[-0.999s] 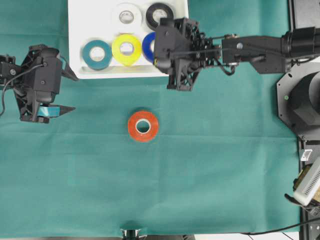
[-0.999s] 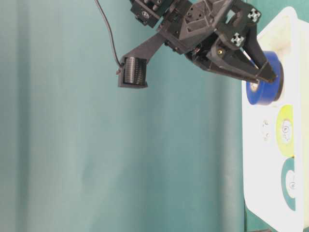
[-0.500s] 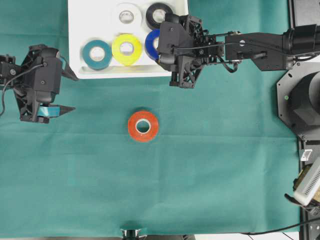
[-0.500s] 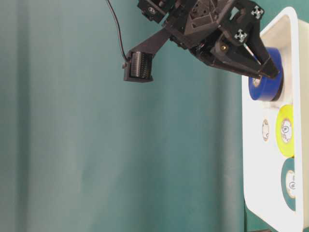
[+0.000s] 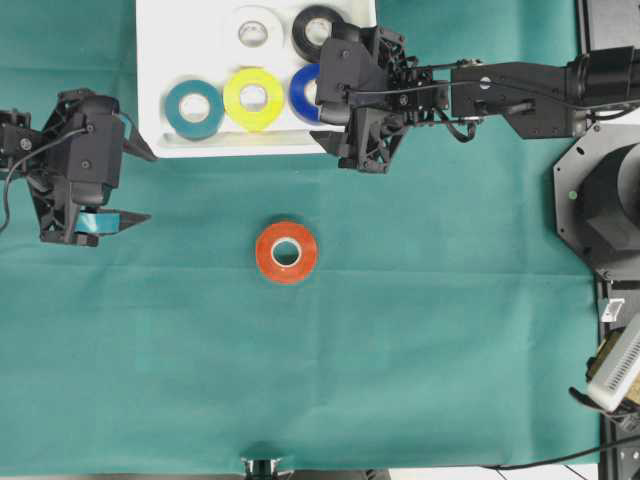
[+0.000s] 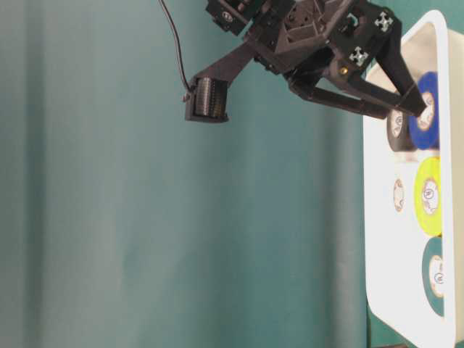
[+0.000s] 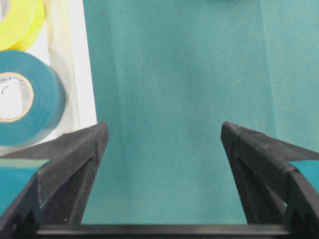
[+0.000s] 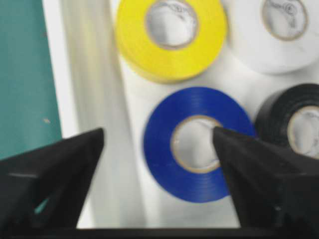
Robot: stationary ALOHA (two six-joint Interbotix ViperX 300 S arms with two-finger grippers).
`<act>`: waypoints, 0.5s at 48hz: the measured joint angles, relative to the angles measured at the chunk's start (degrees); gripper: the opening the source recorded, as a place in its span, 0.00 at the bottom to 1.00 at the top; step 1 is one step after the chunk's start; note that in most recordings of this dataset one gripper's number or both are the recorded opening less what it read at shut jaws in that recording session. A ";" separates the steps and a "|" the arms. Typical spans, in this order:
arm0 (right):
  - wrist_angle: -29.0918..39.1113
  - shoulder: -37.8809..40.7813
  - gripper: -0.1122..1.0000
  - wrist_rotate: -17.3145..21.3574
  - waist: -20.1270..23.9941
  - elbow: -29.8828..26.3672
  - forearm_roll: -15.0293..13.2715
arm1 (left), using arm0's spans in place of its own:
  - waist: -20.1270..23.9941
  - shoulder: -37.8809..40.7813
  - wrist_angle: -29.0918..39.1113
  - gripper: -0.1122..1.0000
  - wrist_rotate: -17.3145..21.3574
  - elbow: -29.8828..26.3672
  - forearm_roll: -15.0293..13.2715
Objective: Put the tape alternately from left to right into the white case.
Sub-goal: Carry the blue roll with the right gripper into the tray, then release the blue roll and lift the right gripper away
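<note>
The white case (image 5: 150, 60) holds teal (image 5: 195, 107), yellow (image 5: 253, 98), white (image 5: 253, 30) and black (image 5: 318, 30) tape rolls. The blue roll (image 8: 197, 102) lies flat on the case floor beside the yellow one. My right gripper (image 8: 158, 136) hangs open over it, one finger above its core, the other above the case's near wall, gripping nothing. An orange-red roll (image 5: 286, 252) lies alone on the green cloth. My left gripper (image 7: 164, 132) stands open and empty left of the case, over bare cloth, with the teal roll (image 7: 30, 97) at its side.
Green cloth (image 5: 400, 350) covers the table. The right arm (image 5: 500, 95) stretches in from the right edge across the case's front right corner. Black equipment (image 5: 600, 200) sits at the right border.
My right gripper has opened and let go of the blue roll, which now rests in the case. The left arm and the orange-red roll have not moved.
</note>
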 measured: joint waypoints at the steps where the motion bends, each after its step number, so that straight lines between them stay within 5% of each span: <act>1: 0.00 0.00 0.83 0.00 0.00 0.00 0.00 | 0.09 -0.09 0.00 0.99 0.00 0.00 0.00; 24: -0.09 -0.18 0.83 -0.09 0.00 0.79 0.00 | 0.00 0.00 0.00 0.99 0.00 0.09 0.00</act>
